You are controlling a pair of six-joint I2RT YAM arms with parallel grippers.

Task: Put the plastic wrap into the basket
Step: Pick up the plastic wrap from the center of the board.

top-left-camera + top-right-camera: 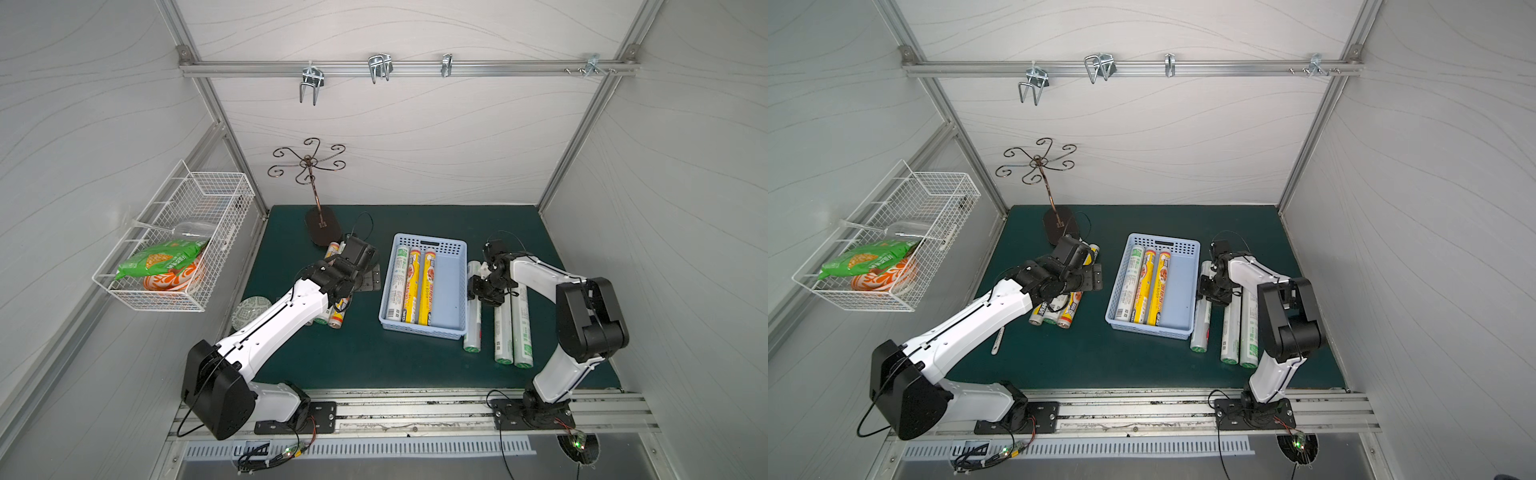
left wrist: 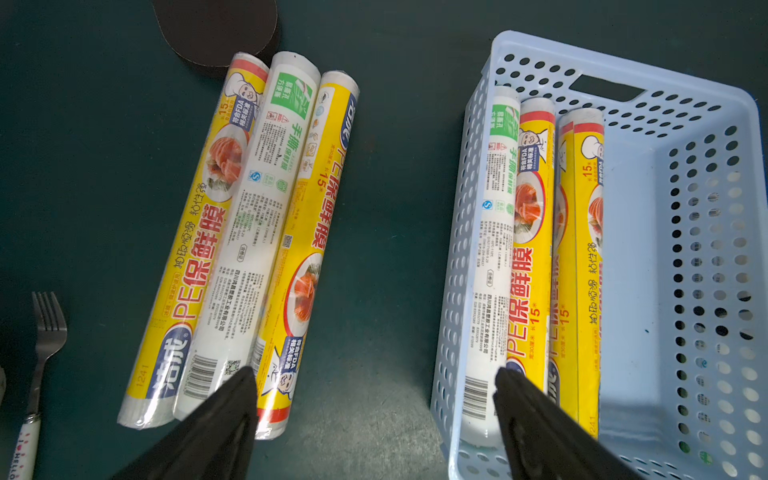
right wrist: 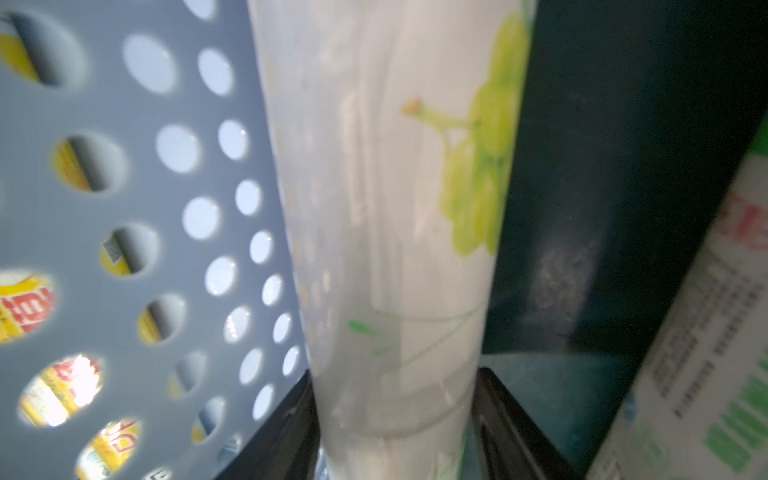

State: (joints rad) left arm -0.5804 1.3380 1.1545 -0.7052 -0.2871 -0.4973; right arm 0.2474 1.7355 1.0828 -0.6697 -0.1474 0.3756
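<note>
Plastic wrap (image 1: pixel 411 286) shows in both top views as nine long rolls in three sets of three. Every long axis runs from the worktop's (image 1: pixel 374 361) front edge toward its rear edge. Three lie inside the light-blue basket (image 1: pixel 451 291) at the worktop's middle, packed against its left wall: one white, then two yellow. The right half of its floor is bare. Three white rolls (image 1: pixel 503 332) lie just beside the basket's right wall, and the right gripper (image 1: pixel 478 293) is down over the one nearest the basket. Three more (image 1: pixel 334 320) lie left of the basket, mostly under the left arm. The left gripper (image 1: pixel 368 278) hangs between them and the basket. A wire basket (image 1: pixel 174 241) on the left wall holds a green bag, an orange-patterned dish and a clear glass. In a top view a white handle (image 1: pixel 998 340) shows near the left edge.

The left wrist view alone shows a fork (image 2: pixel 45 332) and the left set's order: yellow, white, yellow, touching side by side. The black fingers (image 2: pixel 224 415) stand wide apart, with worktop, the end of a yellow roll and the basket's left edge between them.

The right wrist view alone shows fingers (image 3: pixel 511 415) astride a grape-printed roll (image 3: pixel 395 208) beside the basket's perforated wall. They sit close against its sides; whether they press it I cannot tell.
</note>
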